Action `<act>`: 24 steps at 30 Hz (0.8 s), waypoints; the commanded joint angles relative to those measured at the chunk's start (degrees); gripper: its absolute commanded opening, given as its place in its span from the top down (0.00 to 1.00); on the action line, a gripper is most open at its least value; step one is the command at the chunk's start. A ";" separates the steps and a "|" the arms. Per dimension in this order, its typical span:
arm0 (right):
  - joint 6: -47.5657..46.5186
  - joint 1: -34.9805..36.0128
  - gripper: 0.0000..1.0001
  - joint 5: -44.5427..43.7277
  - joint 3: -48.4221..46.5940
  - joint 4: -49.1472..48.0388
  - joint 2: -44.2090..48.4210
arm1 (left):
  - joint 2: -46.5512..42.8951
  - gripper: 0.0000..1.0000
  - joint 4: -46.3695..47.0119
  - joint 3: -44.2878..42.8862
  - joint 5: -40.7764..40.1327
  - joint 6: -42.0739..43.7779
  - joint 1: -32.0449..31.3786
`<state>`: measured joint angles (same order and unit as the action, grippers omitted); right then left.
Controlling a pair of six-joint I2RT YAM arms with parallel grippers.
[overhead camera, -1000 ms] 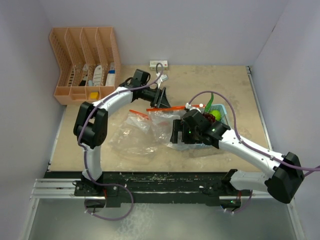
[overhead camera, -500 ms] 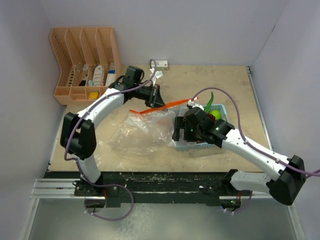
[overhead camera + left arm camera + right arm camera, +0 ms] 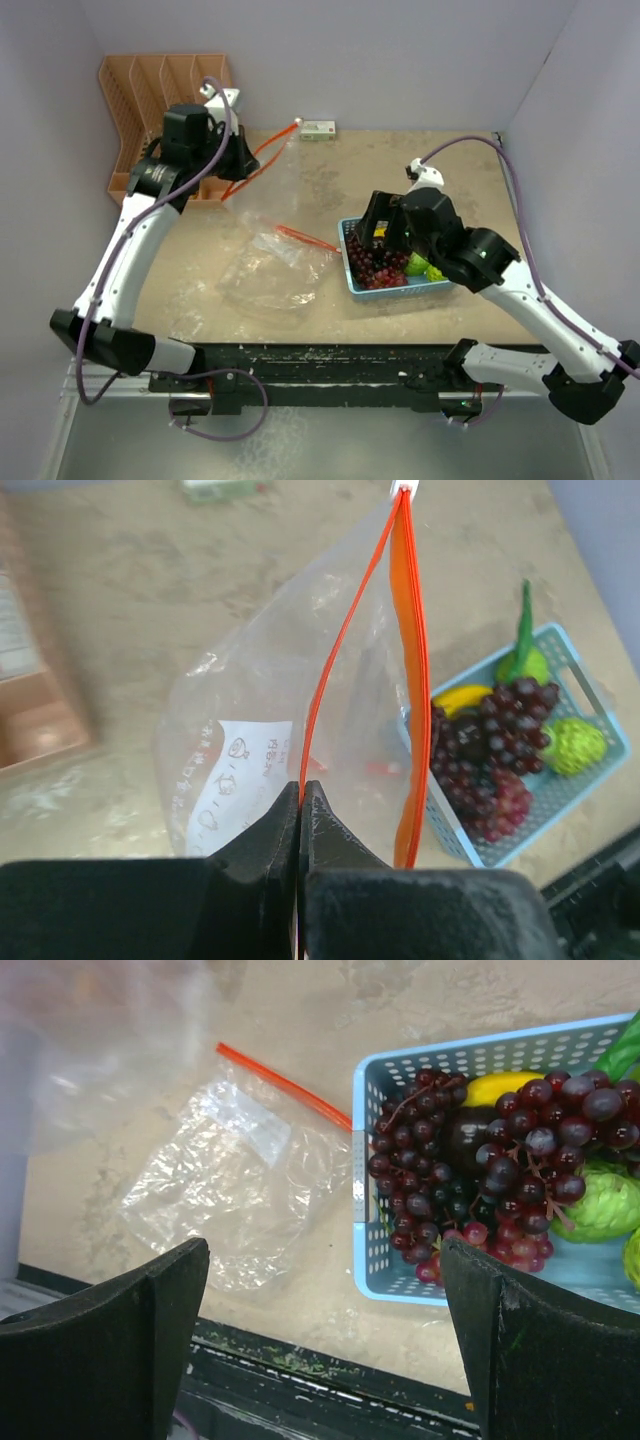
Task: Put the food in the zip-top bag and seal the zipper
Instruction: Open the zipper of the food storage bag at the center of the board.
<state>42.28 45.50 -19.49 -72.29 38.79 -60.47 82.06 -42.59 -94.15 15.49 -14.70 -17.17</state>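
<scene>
Two grippers differed: the left gripper point(image 3: 301, 792) was clenched on the zipper point(image 3: 411, 680) of the zip-top bag point(image 3: 250, 730), held raised at upper left. The right gripper point(image 3: 320, 1260) gaped wide, holding nothing, above the food point(image 3: 480, 1160) in the blue basket point(image 3: 362, 1230).

The left arm point(image 3: 128, 250) and right arm point(image 3: 535, 305) have white shells between bulky black joints. A lilac cable point(image 3: 470, 139) loops along each. The left gripper point(image 3: 300, 792) and right gripper point(image 3: 322, 1250) have matte black, wedge-shaped fingers.
</scene>
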 commanded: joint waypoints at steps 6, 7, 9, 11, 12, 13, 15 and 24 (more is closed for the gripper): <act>5.62 0.21 0.00 -2.41 -0.94 -2.06 -7.99 | -8.56 1.00 10.93 20.76 -30.23 -5.00 -8.32; 6.35 0.21 0.00 -2.28 -0.92 -3.48 -8.48 | -9.28 1.00 13.27 23.53 -28.74 -7.68 -8.87; 7.64 0.21 0.00 -1.27 -1.13 -6.52 -9.43 | -10.18 1.00 17.91 28.04 -27.21 -11.72 -10.45; 7.83 0.21 0.00 -0.50 -1.54 -9.52 -10.69 | -10.54 1.00 21.29 30.98 -26.98 -14.76 -11.34; 8.08 0.23 0.01 -0.57 -1.91 -10.46 -11.46 | -10.94 1.00 22.85 32.20 -26.55 -15.88 -11.43; 8.41 0.25 0.01 -0.89 -2.22 -11.02 -12.24 | -11.60 1.00 24.38 33.40 -26.10 -16.95 -11.48; 9.09 0.21 0.01 -1.40 -2.81 -11.92 -14.18 | -13.29 1.00 28.42 36.03 -25.19 -18.58 -11.48; 10.58 0.21 0.02 3.79 -4.52 -23.34 -25.24 | -15.00 1.00 32.25 38.96 -22.36 -20.76 -11.48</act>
<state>51.24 45.50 -18.41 -74.11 24.43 -83.02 68.16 -15.84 -55.88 -8.45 -33.01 -28.58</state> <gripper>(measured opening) 0.990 0.007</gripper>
